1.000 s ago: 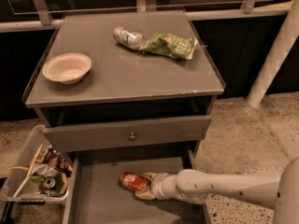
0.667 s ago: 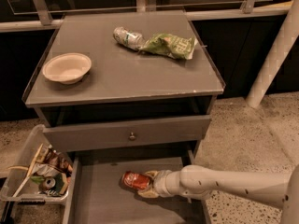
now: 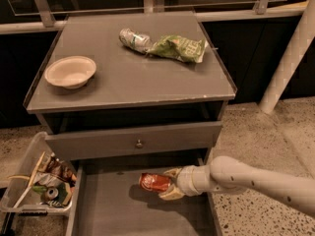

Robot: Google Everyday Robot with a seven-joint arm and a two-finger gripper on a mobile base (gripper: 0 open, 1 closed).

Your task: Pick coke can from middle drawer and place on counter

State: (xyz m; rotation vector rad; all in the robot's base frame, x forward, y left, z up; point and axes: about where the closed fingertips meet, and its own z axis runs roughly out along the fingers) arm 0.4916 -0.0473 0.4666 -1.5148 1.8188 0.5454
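Note:
The coke can (image 3: 153, 182), red with silver ends, lies on its side over the floor of the open middle drawer (image 3: 110, 210). My gripper (image 3: 167, 183) reaches in from the right, its pale fingers (image 3: 170, 193) closed around the can's right end. The can appears slightly raised, with a shadow under it. The counter (image 3: 128, 77) is the grey cabinet top above the drawer.
On the counter sit a white bowl (image 3: 70, 72), a silvery-white can (image 3: 134, 39) lying down and a green chip bag (image 3: 178, 48). A closed drawer front with a round knob (image 3: 139, 143) is above the open drawer. A clear bin of clutter (image 3: 42, 186) stands at the left.
The gripper with the can has lifted slightly off the drawer floor and shifted a little.

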